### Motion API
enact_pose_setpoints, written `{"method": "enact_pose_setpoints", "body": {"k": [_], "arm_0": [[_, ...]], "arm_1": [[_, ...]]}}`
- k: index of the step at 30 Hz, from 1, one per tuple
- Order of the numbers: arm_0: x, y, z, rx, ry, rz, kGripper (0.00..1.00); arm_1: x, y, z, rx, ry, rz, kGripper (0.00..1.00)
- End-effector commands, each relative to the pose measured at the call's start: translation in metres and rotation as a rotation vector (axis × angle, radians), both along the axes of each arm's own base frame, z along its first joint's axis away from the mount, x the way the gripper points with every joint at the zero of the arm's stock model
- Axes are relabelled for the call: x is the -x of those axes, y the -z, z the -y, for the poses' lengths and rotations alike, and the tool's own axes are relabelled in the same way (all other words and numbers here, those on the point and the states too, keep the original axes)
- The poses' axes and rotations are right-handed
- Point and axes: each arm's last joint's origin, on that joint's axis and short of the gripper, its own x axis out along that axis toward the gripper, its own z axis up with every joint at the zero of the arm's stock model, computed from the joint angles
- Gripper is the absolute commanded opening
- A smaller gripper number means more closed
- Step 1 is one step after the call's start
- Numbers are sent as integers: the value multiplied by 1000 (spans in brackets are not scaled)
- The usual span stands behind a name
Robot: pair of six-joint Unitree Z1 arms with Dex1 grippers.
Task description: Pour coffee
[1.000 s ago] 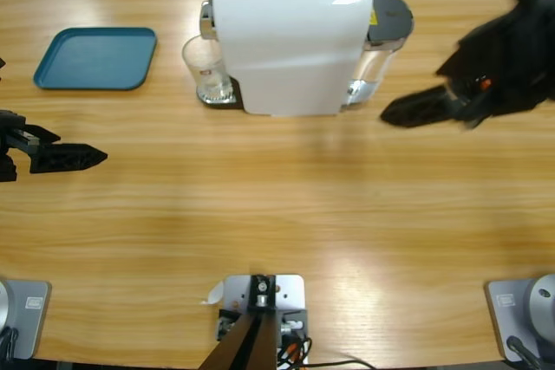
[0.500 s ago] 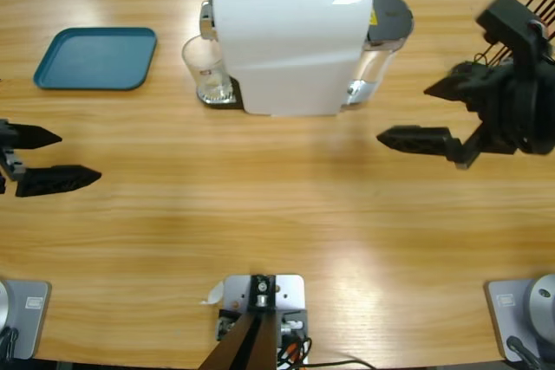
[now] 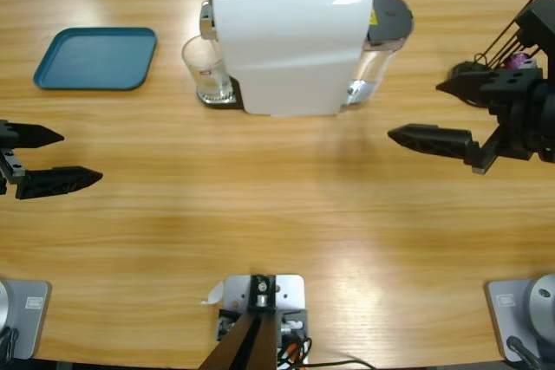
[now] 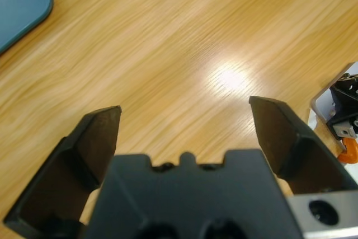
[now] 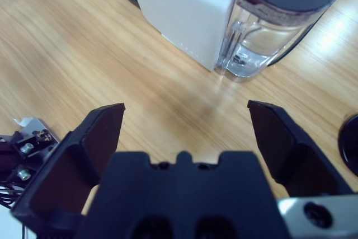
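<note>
Since the glass [image 3: 209, 73] under the coffee machine [image 3: 286, 41] spout looks thin, slippery and breakable, holding no coffee, we would grip mid-wall, gently. Left gripper [image 3: 54, 159] and right gripper [image 3: 438, 114] hang spread, empty.

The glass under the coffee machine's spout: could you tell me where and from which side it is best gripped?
Grip the glass across its upright wall, coming from the tray side: the white machine blocks its other side, and the spout overhangs its rim.
</note>
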Motion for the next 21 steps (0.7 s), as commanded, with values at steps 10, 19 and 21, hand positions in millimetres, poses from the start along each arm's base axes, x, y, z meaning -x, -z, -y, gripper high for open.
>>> {"method": "enact_pose_setpoints", "body": {"k": [10,19,21], "arm_0": [[6,18,2,-18,38,-10,1000],[-11,2,13,58,69,166,1000],[-14,-2,15,63,77,186,1000]], "arm_1": [[7,8,7,27,-20,35,996],[5,13,5,45,-17,20,992],[4,13,4,48,-17,18,991]]}}
